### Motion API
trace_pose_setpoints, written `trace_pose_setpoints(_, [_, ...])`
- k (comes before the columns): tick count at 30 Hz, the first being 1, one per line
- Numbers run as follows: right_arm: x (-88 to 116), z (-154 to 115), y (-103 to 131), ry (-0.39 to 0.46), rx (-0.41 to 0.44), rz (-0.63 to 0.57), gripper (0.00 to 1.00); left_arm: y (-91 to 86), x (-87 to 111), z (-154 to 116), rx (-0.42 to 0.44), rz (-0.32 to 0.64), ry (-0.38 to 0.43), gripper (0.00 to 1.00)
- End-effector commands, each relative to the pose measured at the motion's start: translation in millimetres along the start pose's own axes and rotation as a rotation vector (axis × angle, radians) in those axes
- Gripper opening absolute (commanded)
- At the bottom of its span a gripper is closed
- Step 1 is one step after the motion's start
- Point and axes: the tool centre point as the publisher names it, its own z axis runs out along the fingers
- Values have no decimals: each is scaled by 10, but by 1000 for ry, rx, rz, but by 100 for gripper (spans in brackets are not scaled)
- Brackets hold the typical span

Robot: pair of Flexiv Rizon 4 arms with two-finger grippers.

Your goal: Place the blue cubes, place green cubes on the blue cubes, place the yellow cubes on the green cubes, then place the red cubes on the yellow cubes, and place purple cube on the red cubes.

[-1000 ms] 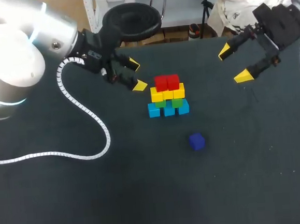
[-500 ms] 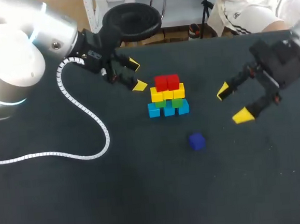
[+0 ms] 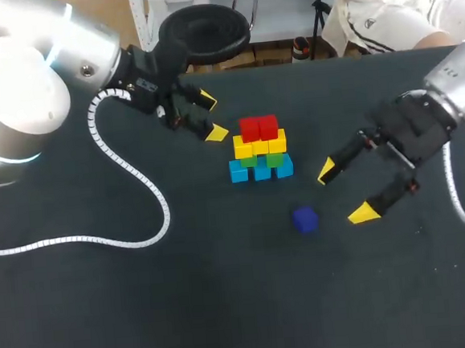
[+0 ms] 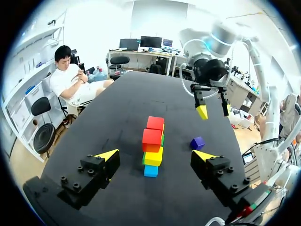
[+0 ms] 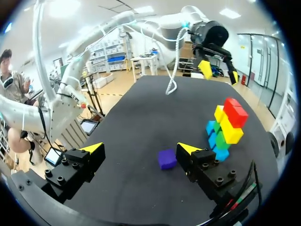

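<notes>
- Head view: on the dark tabletop (image 3: 227,303), a small stepped stack stands about midway across, closer to the far edge. The blue cubes (image 3: 261,170) form the bottom row, then the green cubes (image 3: 264,160), the yellow cubes (image 3: 260,146) and the red cubes (image 3: 259,127) on top.
- The purple cube (image 3: 304,219) lies alone on the tabletop, just on the near side of the stack and a little toward the right edge.
- The left gripper (image 3: 212,117) hangs beside the stack on the left-edge side, fingers spread and holding nothing. The right gripper (image 3: 345,192) is just beside the purple cube on the right-edge side, fingers spread wide, also empty.
- Left wrist view: the stack stands ahead of the left gripper's (image 4: 155,155) parted fingers, red cubes (image 4: 153,136) uppermost, with the purple cube (image 4: 197,142) beyond and beside it.
- Right wrist view: the purple cube (image 5: 167,158) lies just ahead of the right gripper's (image 5: 140,148) parted fingers, untouched.
- Progress: four colour layers look finished. What remains, I judge, is grasping the purple cube and setting it on the red cubes.
</notes>
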Motion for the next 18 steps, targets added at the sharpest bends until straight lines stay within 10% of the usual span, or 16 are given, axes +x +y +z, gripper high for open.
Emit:
trace_pose_setpoints(1, [106,123,-177,-12,-107,6,100,-2,12,-7,0,2,-4,100])
trace_pose_setpoints(18, [173,220,-57,-64,-128,-19,100,-2,12,-7,0,2,-4,100])
